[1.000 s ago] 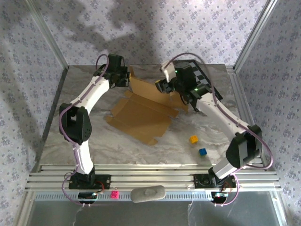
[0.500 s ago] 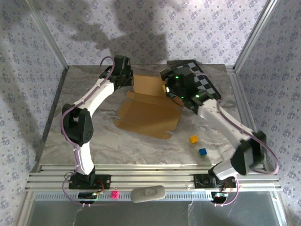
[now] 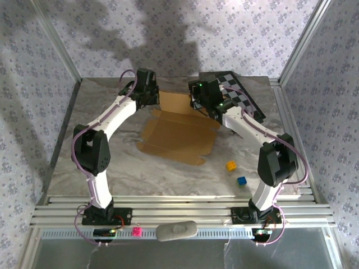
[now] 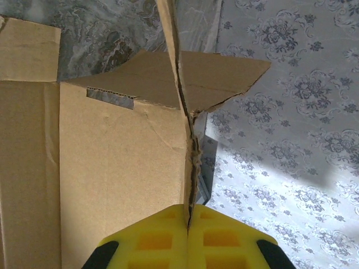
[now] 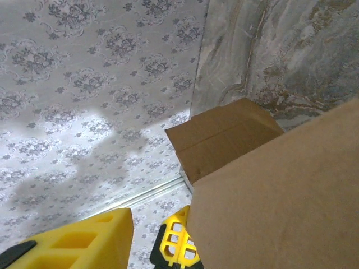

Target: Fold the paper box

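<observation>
Your paper box (image 3: 176,134), a plain brown die-cut cardboard sheet with creased flaps, lies open in the middle of the grey marbled tabletop (image 3: 112,165). Its long axis runs roughly from 9 to 3 o'clock in the top view, and its far panel is raised at the 12 o'clock edge. Your left gripper (image 3: 147,94) sits at about 11 o'clock of the sheet. In the left wrist view its yellow jaws (image 4: 188,218) are pinched tight on the raised panel's edge, which runs straight from them toward 12 o'clock. Your right gripper (image 3: 199,100) is at about 1 o'clock of the sheet, just in front of the black-and-white checkered board (image 3: 241,100). In the right wrist view its yellow jaws (image 5: 151,224) stand apart with the panel in the gap, and the cardboard lies off toward 3 to 4 o'clock, hiding one finger and sitting between the two. That is what your next move turns on, I judge: go on closing the right jaws on the panel. Both arms are at the panel, but the left alone has hold. The cardboard is plain, and no brand, label or writing can be read anywhere.
</observation>
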`<state>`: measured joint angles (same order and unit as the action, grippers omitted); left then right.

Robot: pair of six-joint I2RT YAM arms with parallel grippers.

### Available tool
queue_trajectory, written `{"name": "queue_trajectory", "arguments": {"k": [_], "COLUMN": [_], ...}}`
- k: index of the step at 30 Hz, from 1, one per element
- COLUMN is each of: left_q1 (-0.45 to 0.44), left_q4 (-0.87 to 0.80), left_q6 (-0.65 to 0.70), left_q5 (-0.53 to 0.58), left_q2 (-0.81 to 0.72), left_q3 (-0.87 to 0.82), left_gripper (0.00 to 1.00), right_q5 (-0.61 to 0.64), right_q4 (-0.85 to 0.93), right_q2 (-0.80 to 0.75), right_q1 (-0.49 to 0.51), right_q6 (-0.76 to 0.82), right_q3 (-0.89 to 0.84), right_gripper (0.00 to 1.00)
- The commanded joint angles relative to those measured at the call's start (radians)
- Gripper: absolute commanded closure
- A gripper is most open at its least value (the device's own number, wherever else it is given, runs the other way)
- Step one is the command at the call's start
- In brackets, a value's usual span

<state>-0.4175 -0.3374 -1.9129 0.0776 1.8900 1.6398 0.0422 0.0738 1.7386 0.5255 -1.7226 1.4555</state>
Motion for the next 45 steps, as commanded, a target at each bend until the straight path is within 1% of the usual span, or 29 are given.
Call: {"name": "queue_trajectory", "arguments": {"k": [1, 3, 6, 7, 9, 10, 11, 13, 14, 15, 16, 20, 23, 27, 29, 30, 32, 34, 35, 39, 45], "left_q1": [-0.011, -0.013, -0.015, -0.015, -0.012, -0.012, -0.01, -0.002, 0.007, 0.016, 0.031, 0.1, 0.165, 0.246, 0.264, 0.271, 0.279, 0.274, 0.26, 0.214, 0.209], "left_q4": [-0.006, -0.008, -0.004, -0.002, 0.01, 0.011, 0.003, -0.05, -0.094, -0.135, -0.173, -0.291, -0.335, -0.35, -0.275, -0.265, -0.241, -0.21, -0.205, -0.202, -0.224], "left_q6": [-0.003, 0.0, 0.006, 0.011, 0.031, 0.048, 0.077, 0.158, 0.209, 0.246, 0.304, 0.511, 0.635, 0.748, 0.833, 0.851, 0.845, 0.815, 0.803, 0.777, 0.743], "left_q5": [0.001, -0.001, -0.003, -0.005, -0.013, -0.023, -0.028, -0.016, -0.005, 0.007, 0.027, 0.126, 0.152, 0.108, 0.045, 0.003, -0.122, -0.249, -0.28, -0.302, -0.361], "left_q2": [-0.036, -0.035, -0.038, -0.042, -0.049, -0.056, -0.067, -0.108, -0.139, -0.167, -0.205, -0.344, -0.416, -0.477, -0.486, -0.477, -0.439, -0.394, -0.377, -0.342, -0.303], "left_q3": [-0.009, -0.006, -0.006, -0.006, -0.006, -0.003, 0.003, 0.02, 0.029, 0.035, 0.034, 0.023, -0.006, -0.071, -0.108, -0.116, -0.127, -0.131, -0.127, -0.132, -0.167], "left_gripper": [1.0, 1.0, 1.0, 1.0, 1.0, 0.98, 0.79, 0.45, 0.32, 0.24, 0.22, 0.21, 0.22, 0.29, 0.33, 0.34, 0.34, 0.35, 0.36, 0.39, 0.39], "right_q5": [0.007, 0.001, -0.014, -0.02, -0.025, -0.03, -0.041, -0.089, -0.129, -0.167, -0.218, -0.481, -0.59, -0.687, -0.715, -0.714, -0.71, -0.716, -0.714, -0.71, -0.72], "right_q4": [-0.014, 0.002, 0.049, 0.064, 0.082, 0.089, 0.097, 0.107, 0.097, 0.093, 0.094, 0.113, 0.103, 0.15, 0.175, 0.172, 0.102, 0.042, 0.04, 0.029, 0.007], "right_q2": [0.045, 0.06, 0.077, 0.082, 0.085, 0.084, 0.084, 0.08, 0.077, 0.074, 0.07, 0.066, 0.019, -0.035, -0.032, -0.029, 0.001, 0.056, 0.087, 0.184, 0.263], "right_q1": [0.001, -0.001, -0.007, -0.012, -0.02, -0.027, -0.036, -0.058, -0.069, -0.08, -0.093, -0.142, -0.164, -0.185, -0.192, -0.195, -0.197, -0.196, -0.195, -0.196, -0.199], "right_q6": [-0.009, -0.002, 0.01, 0.013, 0.026, 0.037, 0.052, 0.074, 0.092, 0.114, 0.146, 0.235, 0.268, 0.299, 0.314, 0.318, 0.28, 0.243, 0.24, 0.237, 0.217], "right_q3": [0.04, 0.063, 0.095, 0.103, 0.11, 0.114, 0.119, 0.13, 0.13, 0.133, 0.139, 0.162, 0.12, 0.086, 0.08, 0.072, 0.053, 0.072, 0.105, 0.208, 0.287], "right_gripper": [0.55, 0.58, 0.66, 0.72, 0.88, 0.97, 1.0, 1.0, 1.0, 1.0, 1.0, 1.0, 1.0, 1.0, 1.0, 1.0, 1.0, 1.0, 1.0, 1.0, 1.0]}}
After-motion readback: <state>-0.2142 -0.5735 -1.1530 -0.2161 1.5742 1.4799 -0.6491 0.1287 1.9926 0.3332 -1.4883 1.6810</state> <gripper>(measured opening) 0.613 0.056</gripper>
